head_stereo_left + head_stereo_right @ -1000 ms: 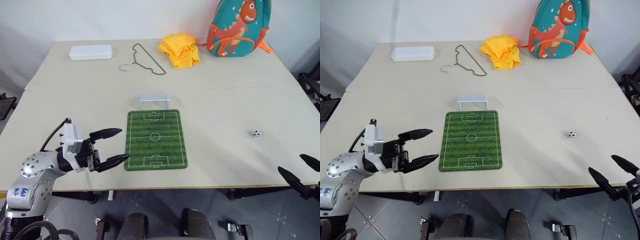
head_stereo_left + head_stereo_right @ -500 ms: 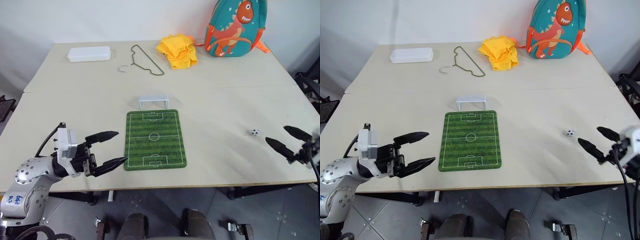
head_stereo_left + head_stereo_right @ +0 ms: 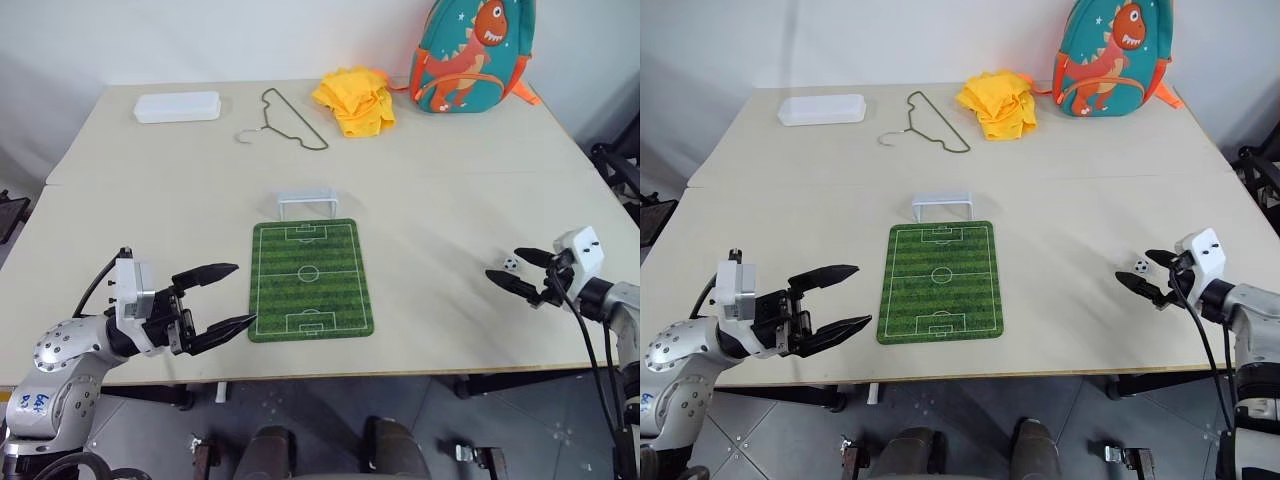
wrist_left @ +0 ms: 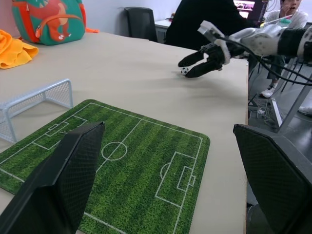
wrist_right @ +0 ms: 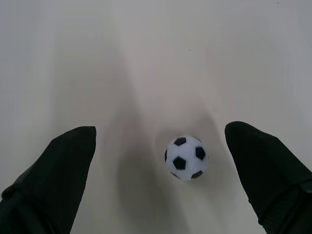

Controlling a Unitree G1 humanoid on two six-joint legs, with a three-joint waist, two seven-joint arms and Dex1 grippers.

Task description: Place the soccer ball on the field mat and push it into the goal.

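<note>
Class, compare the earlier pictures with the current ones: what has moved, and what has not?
The right gripper came forward from the table's near edge to the soccer ball, jaws open, nothing grasped. The ball, field mat, goal and left gripper stayed put.

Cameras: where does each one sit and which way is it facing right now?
Left eye view: on the head, looking down over the table; field mat central, both arms at the sides.
Right eye view: same head, same scene; right gripper open around the soccer ball.
Left wrist view: looks along the open left gripper across the mat toward the right gripper.
Right wrist view: looks down between its fingers at the ball on bare table.
Shared: ball and right gripper show in both wrist views.
</note>
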